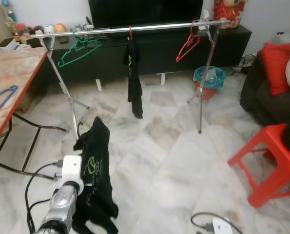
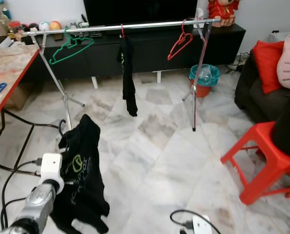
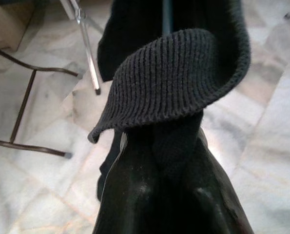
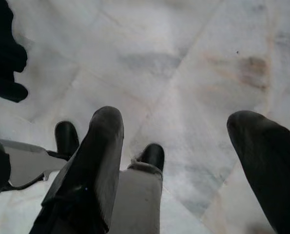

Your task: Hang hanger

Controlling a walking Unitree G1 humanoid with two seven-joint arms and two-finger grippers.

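Left wrist view: left gripper (image 3: 171,161) clenched on black garment (image 1: 93,170) draped over it.

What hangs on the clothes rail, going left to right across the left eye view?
green hanger → black garment on a red hanger → empty red hanger

Marble floor (image 1: 174,161), red stool (image 1: 269,163), dark sofa (image 1: 261,100)
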